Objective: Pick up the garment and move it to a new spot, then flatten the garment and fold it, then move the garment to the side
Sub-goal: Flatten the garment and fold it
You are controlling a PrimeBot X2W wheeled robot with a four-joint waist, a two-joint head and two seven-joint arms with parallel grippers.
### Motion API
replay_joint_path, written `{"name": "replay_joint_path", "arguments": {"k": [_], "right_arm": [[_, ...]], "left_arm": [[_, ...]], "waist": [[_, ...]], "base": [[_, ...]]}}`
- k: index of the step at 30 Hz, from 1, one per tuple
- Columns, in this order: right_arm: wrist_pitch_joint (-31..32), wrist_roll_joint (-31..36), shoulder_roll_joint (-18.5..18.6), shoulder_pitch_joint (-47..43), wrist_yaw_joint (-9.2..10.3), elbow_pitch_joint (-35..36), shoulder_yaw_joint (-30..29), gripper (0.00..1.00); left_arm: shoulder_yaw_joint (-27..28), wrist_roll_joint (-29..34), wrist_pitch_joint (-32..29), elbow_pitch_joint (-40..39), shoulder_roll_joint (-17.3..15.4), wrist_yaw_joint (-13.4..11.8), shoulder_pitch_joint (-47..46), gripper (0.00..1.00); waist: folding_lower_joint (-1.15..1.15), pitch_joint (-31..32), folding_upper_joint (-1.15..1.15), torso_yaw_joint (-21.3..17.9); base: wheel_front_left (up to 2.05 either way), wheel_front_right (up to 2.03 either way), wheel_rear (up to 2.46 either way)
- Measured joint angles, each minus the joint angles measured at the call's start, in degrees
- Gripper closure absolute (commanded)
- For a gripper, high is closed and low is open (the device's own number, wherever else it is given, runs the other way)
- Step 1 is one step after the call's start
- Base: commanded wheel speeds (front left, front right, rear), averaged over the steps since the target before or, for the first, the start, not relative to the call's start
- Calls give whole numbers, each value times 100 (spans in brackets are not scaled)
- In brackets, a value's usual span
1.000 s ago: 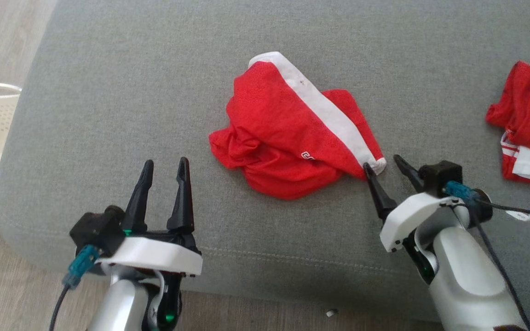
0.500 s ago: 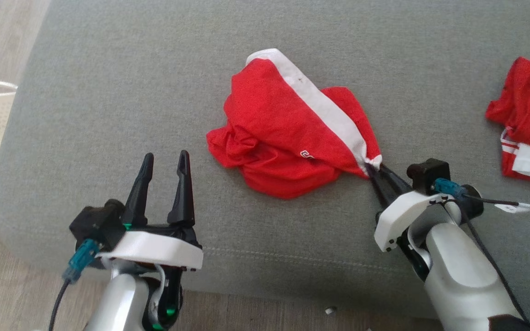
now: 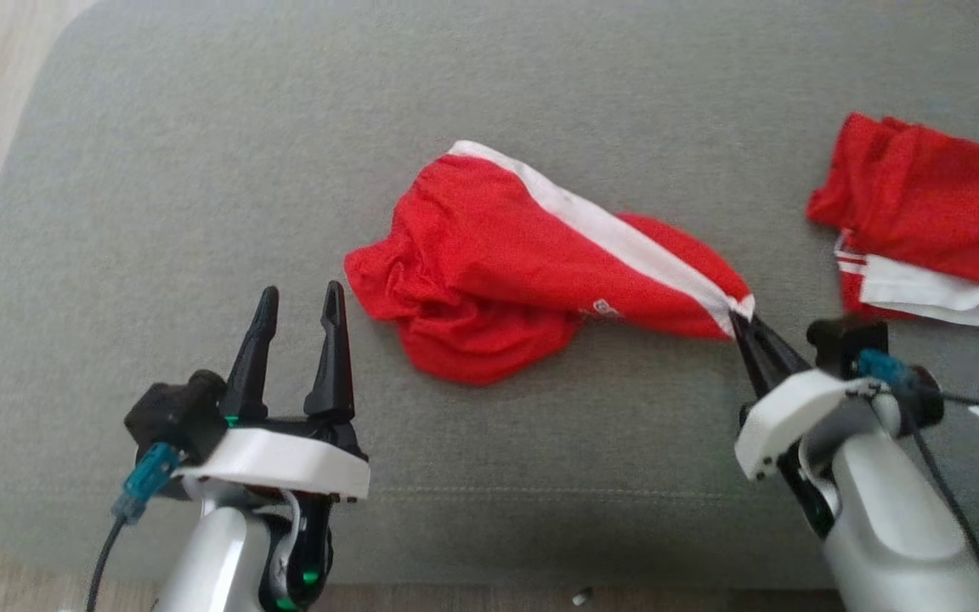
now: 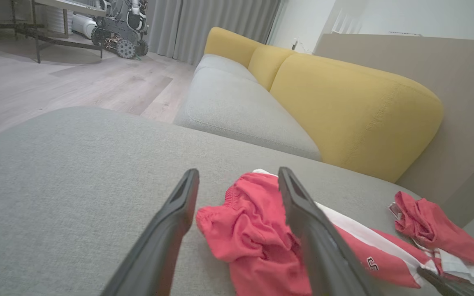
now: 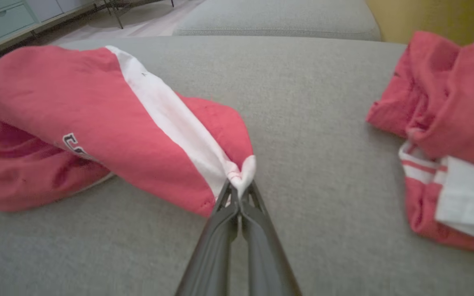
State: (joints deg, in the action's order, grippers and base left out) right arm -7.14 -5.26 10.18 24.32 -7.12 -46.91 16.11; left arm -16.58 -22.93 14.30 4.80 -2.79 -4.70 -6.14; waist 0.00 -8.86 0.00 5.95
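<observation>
Indoors, red garment [image 3: 489, 272] on grey cushion [image 3: 200, 170]

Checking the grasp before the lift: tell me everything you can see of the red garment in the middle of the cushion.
The red garment is crumpled, mesh-like fabric with a broad white stripe and a small printed mark. It lies bunched on the grey cushion, one corner drawn out to the robot's right, where the right tool is shut on the stripe's end.

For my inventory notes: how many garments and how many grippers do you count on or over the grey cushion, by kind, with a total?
Red-and-white garments: 2, the centre garment and the second garment
Grippers: 2, the left gripper and the right gripper
Total: 4
</observation>
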Motion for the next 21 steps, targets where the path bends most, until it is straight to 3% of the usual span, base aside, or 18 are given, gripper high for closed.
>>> {"name": "replay_joint_path", "arguments": {"k": [8, 12, 16, 21], "right_arm": [[520, 135, 25, -767, 0, 839, 296, 100], [715, 77, 24, -942, 0, 1240, 513, 100], [813, -1, 14, -913, 0, 1517, 672, 100], [861, -59, -23, -645, 0, 1594, 977, 100]], "left_arm": [[22, 159, -13, 270, -26, 47, -107, 0], [-94, 289, -444, 527, -113, 53, -546, 0], [-322, 441, -1252, 826, -335, 299, -1372, 0], [-486, 433, -2487, 1450, -733, 844, -2697, 0]], "waist": [[0, 129, 0, -424], [0, 92, 0, -621], [0, -22, 0, -799], [0, -215, 0, -1049]], "base": [[0, 0, 0], [0, 0, 0], [0, 0, 0], [0, 0, 0]]}}
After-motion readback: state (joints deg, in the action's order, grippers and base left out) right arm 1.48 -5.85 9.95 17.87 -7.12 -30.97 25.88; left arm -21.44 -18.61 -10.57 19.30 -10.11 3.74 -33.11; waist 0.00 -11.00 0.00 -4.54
